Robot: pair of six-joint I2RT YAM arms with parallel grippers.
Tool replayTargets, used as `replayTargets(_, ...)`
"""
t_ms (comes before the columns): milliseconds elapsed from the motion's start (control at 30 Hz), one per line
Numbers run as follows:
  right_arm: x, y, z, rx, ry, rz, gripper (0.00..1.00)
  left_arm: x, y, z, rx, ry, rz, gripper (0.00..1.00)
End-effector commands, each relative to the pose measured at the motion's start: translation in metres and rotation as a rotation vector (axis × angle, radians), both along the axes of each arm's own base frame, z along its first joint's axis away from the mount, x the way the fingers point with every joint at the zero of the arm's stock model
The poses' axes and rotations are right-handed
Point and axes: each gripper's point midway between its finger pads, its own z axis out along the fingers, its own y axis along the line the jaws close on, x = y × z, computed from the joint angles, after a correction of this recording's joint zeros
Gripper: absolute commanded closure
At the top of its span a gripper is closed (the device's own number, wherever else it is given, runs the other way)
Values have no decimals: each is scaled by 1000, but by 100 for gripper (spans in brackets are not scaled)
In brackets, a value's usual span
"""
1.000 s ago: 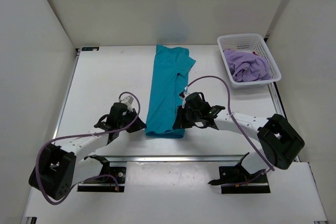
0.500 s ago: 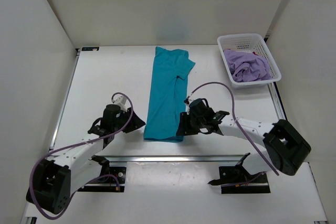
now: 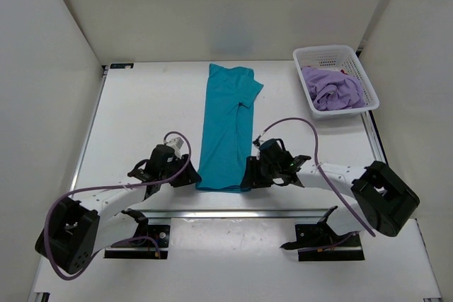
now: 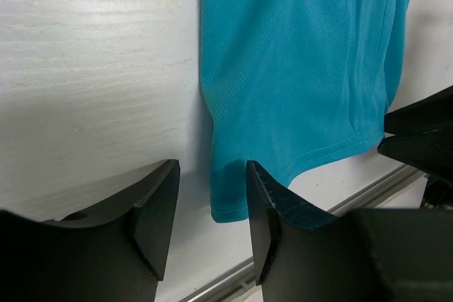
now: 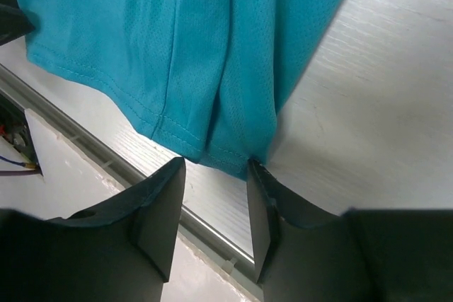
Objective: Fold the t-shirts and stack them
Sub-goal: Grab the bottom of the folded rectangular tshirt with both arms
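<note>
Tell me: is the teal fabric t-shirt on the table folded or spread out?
Folded lengthwise: the teal fabric t-shirt lies as a long narrow strip, with overlapping layers visible at its near hem.

The top view looks down from above and behind the arm bases. It is far enough back to take in the whole table (image 3: 141,104), from near edge to far edge with both far corners. The left wrist view sits low and close, facing past the left gripper (image 4: 211,171) at the left corner of the shirt (image 4: 297,68) hem by the near edge. The right wrist view is equally close and faces past the right gripper (image 5: 216,167) at the hem's right corner. Both wrist views share that hem and the near-edge rail (image 5: 106,157).
</note>
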Motion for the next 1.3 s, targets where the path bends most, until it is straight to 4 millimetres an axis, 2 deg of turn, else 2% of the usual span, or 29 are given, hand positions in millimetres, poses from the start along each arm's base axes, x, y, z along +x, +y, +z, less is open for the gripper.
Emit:
replayTargets(0,5,-2,7,-8,-31,-16,61,-5,-10,1,-5,-13,-56,47)
replayTargets(33,7,1,19,17,-66,-11,59,-4,-9,3,-5,-21,-52,46)
replayTargets(100,4,-6,26,33,-67,-17,54,-8,-9,0,1,-14,-56,45)
replayTargets(167,7,-6,41,94,-92,-33,51,-7,-8,1,5,-22,-57,48)
replayTargets(200,3,-10,37,96,-82,-33,50,-7,-8,1,-1,-19,-57,47)
replayTargets(267,6,-13,41,123,-94,-60,49,-10,-10,-1,3,-8,-67,51)
replayTargets(400,2,-24,17,65,-52,-90,52,-10,-11,-3,5,-7,-70,54)
replayTargets(567,4,-19,4,63,-31,-92,58,-10,-13,-3,1,-8,-74,59)
replayTargets(700,6,-10,3,100,-31,-71,64,-11,-17,-1,-10,-6,-81,65)
replayTargets(767,5,-5,2,122,-23,-62,70,-13,-18,-2,-10,0,-90,71)
replayTargets(933,-2,4,4,138,-38,-36,100,-17,-13,0,-3,-4,-83,95)
replayTargets(1000,-11,-3,-1,97,-25,-42,100,-22,-10,1,-2,3,-86,100)
replayTargets(1133,-46,-14,-1,45,12,-20,100,-41,-1,10,-7,19,-98,100)
replayTargets(1200,-51,-18,5,34,-6,-28,100,-47,-3,25,-45,17,-105,100)
replayTargets(1233,-48,-18,15,48,-14,-38,100,-44,-4,38,-61,-15,-102,100)
replayTargets(1267,-36,-18,25,59,-48,-51,100,-41,-6,48,-76,-31,-95,100)
